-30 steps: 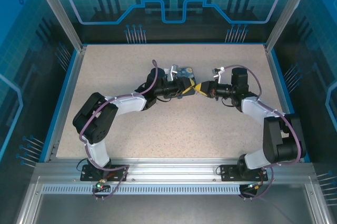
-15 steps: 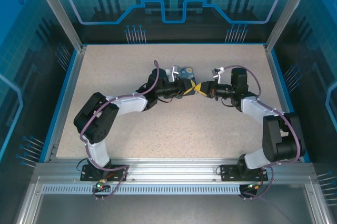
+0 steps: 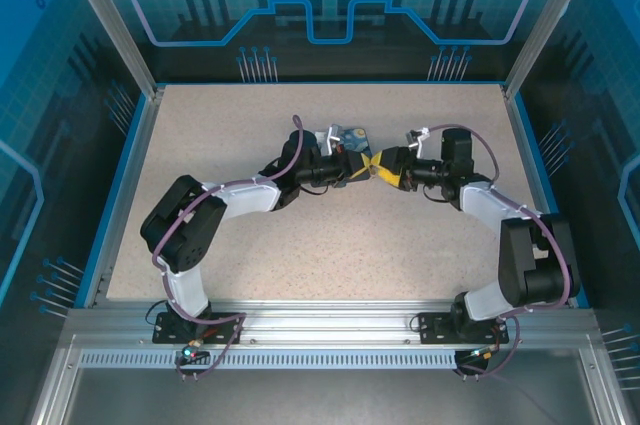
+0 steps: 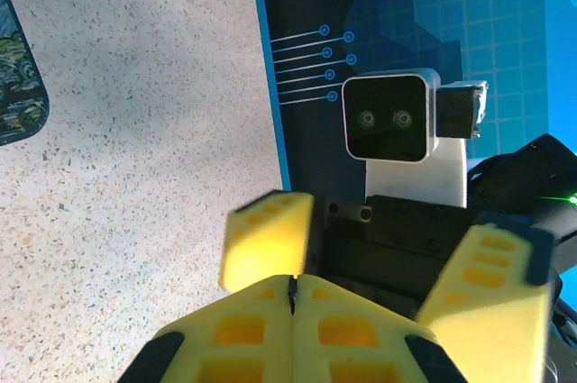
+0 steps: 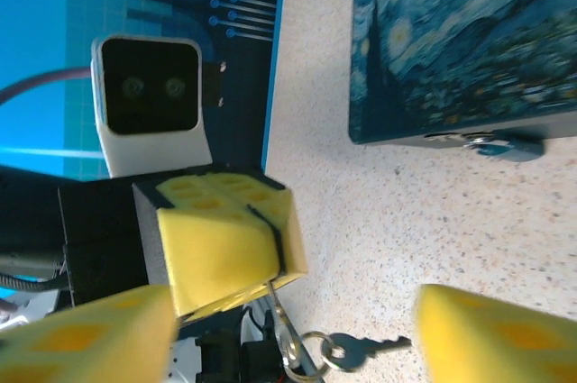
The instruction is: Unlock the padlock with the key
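Two arms and two hands, nose to nose over the counter (image 5: pixel 406 221). The right hand (image 3: pixel 392 168) is released, its two fingers spread wide. The left hand (image 5: pixel 270 252) is clenched, pinching a thin metal bit of the key ring (image 5: pixel 306 347), and one key (image 5: pixel 365 345) dangles just below. Beyond them, one painted box (image 5: pixel 460 41) rests on the counter.
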### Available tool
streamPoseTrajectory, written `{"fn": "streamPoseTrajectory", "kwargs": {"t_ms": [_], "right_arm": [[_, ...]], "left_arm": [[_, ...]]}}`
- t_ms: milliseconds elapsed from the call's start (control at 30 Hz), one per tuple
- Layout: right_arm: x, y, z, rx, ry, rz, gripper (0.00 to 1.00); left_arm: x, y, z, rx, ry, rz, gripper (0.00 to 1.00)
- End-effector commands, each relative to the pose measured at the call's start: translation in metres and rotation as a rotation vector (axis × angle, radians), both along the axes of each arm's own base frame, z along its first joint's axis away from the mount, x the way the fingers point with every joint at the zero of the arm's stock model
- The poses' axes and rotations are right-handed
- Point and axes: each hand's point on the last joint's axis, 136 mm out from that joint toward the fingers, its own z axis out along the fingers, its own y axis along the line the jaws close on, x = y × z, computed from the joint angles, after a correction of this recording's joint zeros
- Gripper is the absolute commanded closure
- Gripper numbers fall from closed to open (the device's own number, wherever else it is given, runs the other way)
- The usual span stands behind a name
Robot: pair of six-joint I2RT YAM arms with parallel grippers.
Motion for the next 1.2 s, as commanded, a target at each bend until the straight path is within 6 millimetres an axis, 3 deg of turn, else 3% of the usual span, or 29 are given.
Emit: {"fn": "streamPoseTrajectory", "kwargs": {"t_ms": [0, 167, 333, 467, 733, 800, 933, 1167], "right_arm": [[0.01, -0.02, 0.016, -0.038, -0.035, -0.069, 0.0], [0.015, -0.039, 0.02, -0.223, -0.018, -0.134, 0.0], [0.03, -0.069, -0.003, -0.321, 0.141, -0.291, 0.0], [0.038, -0.069, -0.001, -0.314, 0.079, -0.312, 0.0], [0.055, -0.027, 0.019, -0.024, 0.003, -0.225, 0.01], [0.058, -0.013, 0.034, 0.027, -0.046, -0.207, 0.12], [0.055, 0.008, 0.043, 0.113, -0.081, -0.186, 0.32], [0.051, 0.03, 0.047, 0.191, -0.116, -0.176, 0.46]], "left_arm": [[0.006, 0.005, 0.021, -0.019, -0.054, 0.019, 1.0], [0.012, 0.014, 0.033, -0.026, -0.08, 0.04, 1.0], [0.019, 0.022, 0.049, -0.03, -0.117, 0.071, 1.0], [0.024, 0.025, 0.059, -0.038, -0.135, 0.095, 1.0], [0.033, 0.035, 0.067, -0.045, -0.14, 0.159, 1.0], [0.035, 0.039, 0.066, -0.043, -0.137, 0.191, 1.0], [0.04, 0.048, 0.065, -0.048, -0.116, 0.255, 1.0], [0.045, 0.061, 0.057, -0.074, -0.056, 0.349, 1.0]]}}
